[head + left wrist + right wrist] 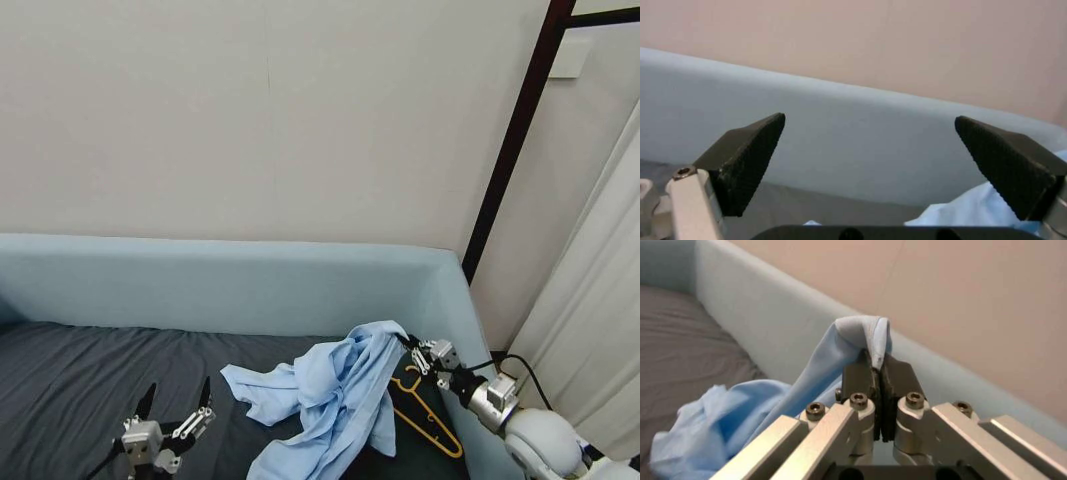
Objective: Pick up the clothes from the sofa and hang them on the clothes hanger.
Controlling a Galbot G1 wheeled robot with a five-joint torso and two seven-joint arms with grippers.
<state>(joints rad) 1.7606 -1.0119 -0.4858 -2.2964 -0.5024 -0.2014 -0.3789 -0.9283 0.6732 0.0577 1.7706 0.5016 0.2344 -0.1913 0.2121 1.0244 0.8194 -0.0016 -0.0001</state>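
A: State of right gripper (412, 347)?
B: Clamped on a fold of the crumpled light-blue fabric shirt (330, 390) heaped on the dark grey sofa seat (70, 370).
A: And left gripper (177, 398)?
B: Spread, empty, high over the seat, apart from the shirt.

The left gripper (868, 120) has black, wedge-shaped, textured pads (747, 160) on a silver link (687, 205). The right gripper (877, 362) has silver bars (800, 440) with hex screws (859, 400); a black cable (515, 357) runs by its white wrist (540, 440).
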